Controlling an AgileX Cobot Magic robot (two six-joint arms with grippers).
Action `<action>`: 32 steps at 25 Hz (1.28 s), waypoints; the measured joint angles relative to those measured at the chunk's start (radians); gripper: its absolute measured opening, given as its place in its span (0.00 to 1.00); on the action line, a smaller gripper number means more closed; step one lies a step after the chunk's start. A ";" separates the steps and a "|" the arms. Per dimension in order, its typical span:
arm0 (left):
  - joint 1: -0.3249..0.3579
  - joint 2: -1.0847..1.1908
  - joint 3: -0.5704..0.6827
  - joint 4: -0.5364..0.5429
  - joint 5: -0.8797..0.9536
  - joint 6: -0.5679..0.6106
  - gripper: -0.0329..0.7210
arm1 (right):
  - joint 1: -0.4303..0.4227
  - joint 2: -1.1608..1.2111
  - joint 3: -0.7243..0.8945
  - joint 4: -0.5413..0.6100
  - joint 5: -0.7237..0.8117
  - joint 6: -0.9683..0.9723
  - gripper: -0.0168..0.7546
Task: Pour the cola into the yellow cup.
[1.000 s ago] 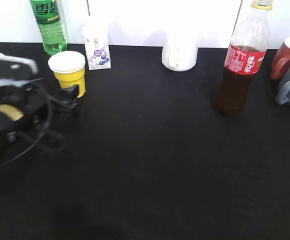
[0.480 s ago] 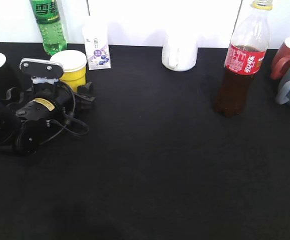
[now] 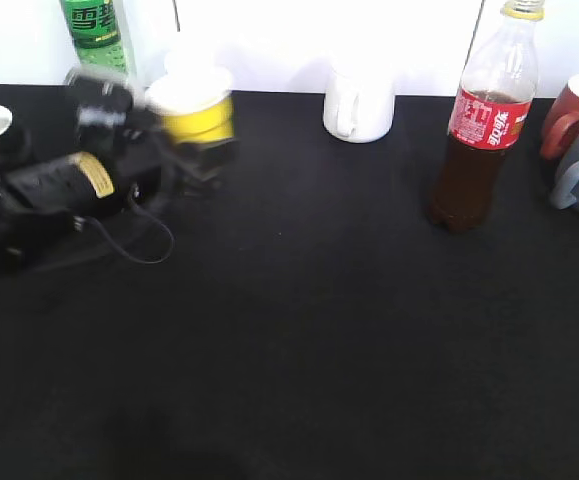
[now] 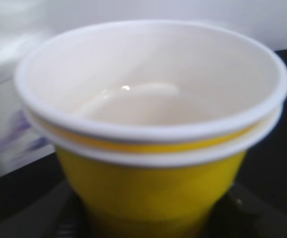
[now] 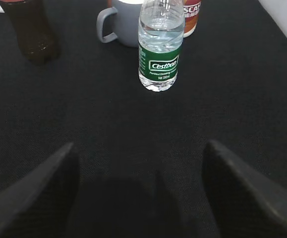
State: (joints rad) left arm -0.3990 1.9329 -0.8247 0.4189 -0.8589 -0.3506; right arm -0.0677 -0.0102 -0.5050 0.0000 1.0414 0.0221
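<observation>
Exterior view: the left gripper, blurred in the upper left of the frame, carries the yellow cup clear of the black table, probably bringing it toward the pouring spot. The cola stands upright at upper right, capped and untouched.

Left wrist view: the yellow cup fills the frame, upright and empty, fingers clamped low on its sides.

Right wrist view: the right gripper has its fingers apart over bare table; a water bottle stands at top centre, the cola base at upper left.
</observation>
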 joint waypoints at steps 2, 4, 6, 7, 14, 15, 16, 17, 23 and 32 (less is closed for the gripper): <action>-0.001 -0.066 0.000 0.266 0.000 -0.177 0.65 | 0.000 0.000 0.000 0.000 0.000 0.000 0.78; -0.013 -0.107 0.014 0.450 -0.052 -0.263 0.65 | 0.000 0.000 0.000 0.000 0.000 0.000 0.78; -0.047 -0.118 0.072 0.492 -0.117 -0.279 0.65 | 0.000 0.000 0.000 0.000 0.000 0.000 0.78; -0.059 -0.118 0.102 0.504 -0.134 -0.280 0.65 | 0.000 0.000 0.000 0.000 0.000 0.000 0.78; -0.050 -0.316 0.146 0.557 -0.063 -0.282 0.65 | 0.000 0.054 -0.024 0.102 -0.216 -0.022 0.78; -0.050 -0.325 0.146 0.568 -0.054 -0.283 0.65 | 0.000 0.118 -0.026 0.148 -0.375 -0.091 0.78; -0.050 -0.326 0.147 0.577 -0.045 -0.283 0.65 | 0.000 0.214 -0.027 0.200 -0.502 -0.144 0.78; -0.050 -0.326 0.147 0.579 -0.044 -0.283 0.65 | 0.000 0.313 -0.027 0.292 -0.606 -0.204 0.78; -0.050 -0.326 0.147 0.579 -0.042 -0.283 0.65 | 0.116 0.683 0.054 1.107 -0.904 -1.088 0.78; -0.049 -0.326 0.147 0.580 -0.040 -0.283 0.65 | 0.345 0.929 0.135 1.195 -0.752 -1.241 0.78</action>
State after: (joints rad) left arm -0.4482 1.6070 -0.6778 0.9989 -0.8987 -0.6333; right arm 0.2769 0.9190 -0.3699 1.1952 0.2898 -1.2186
